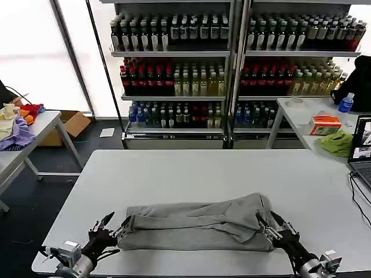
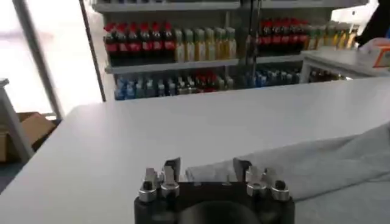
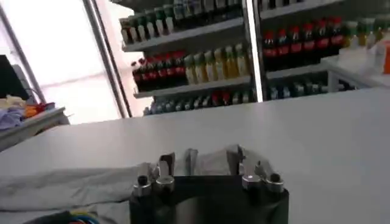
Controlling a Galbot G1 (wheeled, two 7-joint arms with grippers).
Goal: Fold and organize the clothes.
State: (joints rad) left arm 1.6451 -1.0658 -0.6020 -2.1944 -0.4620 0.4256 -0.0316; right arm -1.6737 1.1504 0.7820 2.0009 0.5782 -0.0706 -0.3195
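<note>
The wide white surface (image 1: 191,174) carries a light grey shirt (image 1: 197,223), folded into a long band near its front edge. The left gripper (image 1: 110,229) and right gripper (image 1: 277,227) sit at the band's two ends, fingers spread and gripping nothing. Both should pinch their ends evenly before lifting together.

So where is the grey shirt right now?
In the head view, the grey shirt lies folded near the white table's front edge, between the left hand and right hand.

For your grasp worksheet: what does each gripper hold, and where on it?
The left gripper and right gripper sit at opposite ends of the folded grey shirt; neither grips it.
</note>
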